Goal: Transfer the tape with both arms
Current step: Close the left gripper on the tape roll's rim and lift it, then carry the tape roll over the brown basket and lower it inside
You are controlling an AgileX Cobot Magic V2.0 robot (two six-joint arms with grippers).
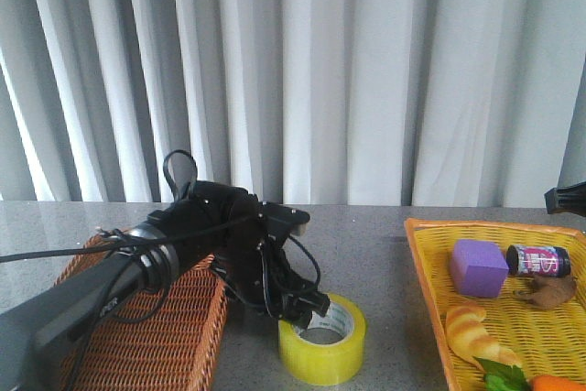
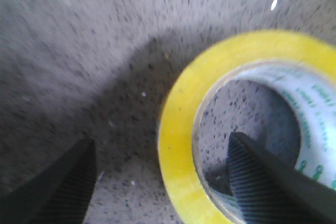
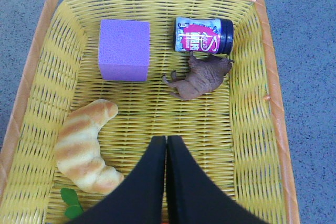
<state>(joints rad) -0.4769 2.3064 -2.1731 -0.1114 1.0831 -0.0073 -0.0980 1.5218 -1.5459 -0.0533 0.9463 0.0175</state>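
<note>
The tape (image 1: pixel 322 339), a yellow roll with a white printed core, lies flat on the grey table near the front middle. My left gripper (image 1: pixel 311 313) is low over its left rim. In the left wrist view the gripper (image 2: pixel 160 177) is open and straddles the roll's wall (image 2: pixel 176 145): one finger (image 2: pixel 257 174) is inside the core hole, the other (image 2: pixel 63 184) is outside on the table. My right gripper (image 3: pixel 166 145) is shut and empty, above the yellow basket (image 3: pixel 247 129); only a bit of that arm (image 1: pixel 563 199) shows at the front view's right edge.
The yellow basket (image 1: pixel 423 263) at the right holds a purple block (image 1: pixel 478 266), a small jar (image 1: pixel 538 260), a brown animal toy (image 1: pixel 549 292) and a croissant toy (image 1: pixel 476 334). A brown wicker basket (image 1: pixel 183 318) sits at the left under my left arm. Curtains hang behind the table.
</note>
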